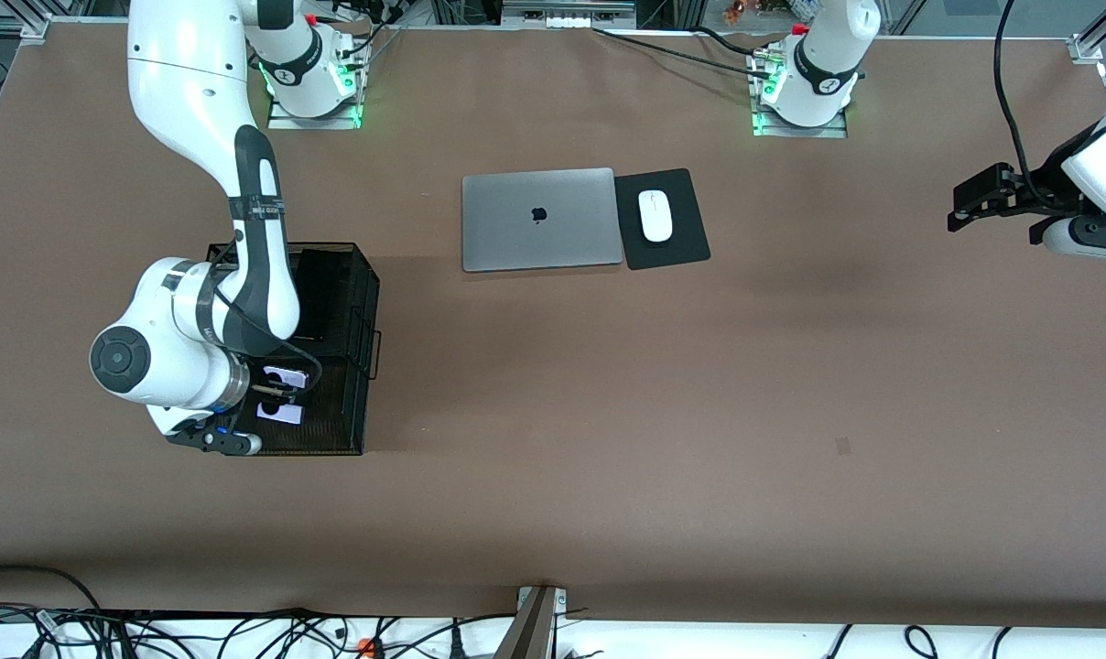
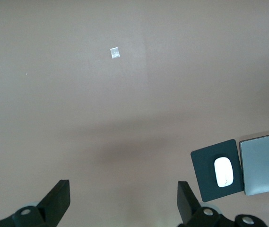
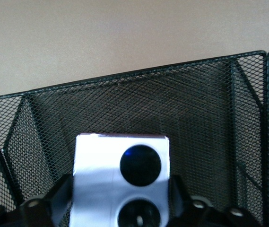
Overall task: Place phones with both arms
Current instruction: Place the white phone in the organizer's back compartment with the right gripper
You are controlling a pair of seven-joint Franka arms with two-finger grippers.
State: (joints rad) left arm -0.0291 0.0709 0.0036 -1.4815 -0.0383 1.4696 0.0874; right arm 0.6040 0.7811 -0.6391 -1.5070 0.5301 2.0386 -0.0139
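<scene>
In the lower left of the front view, the right gripper (image 1: 280, 395) is sitting released around the lilac-white phone (image 3: 121, 177) (square between its fingers) inside the mesh basket (image 1: 363, 302), while the left gripper (image 2: 124, 201) is waiting open.

Robotics lab, two bolted-down arms (image 1: 196, 110), brown table (image 1: 608, 412), loose cables (image 1: 242, 631), aluminium framing (image 1: 535, 627)

Closed silver laptop (image 1: 542, 220) beside white mouse (image 1: 656, 216) on black mousepad (image 1: 677, 240)
</scene>
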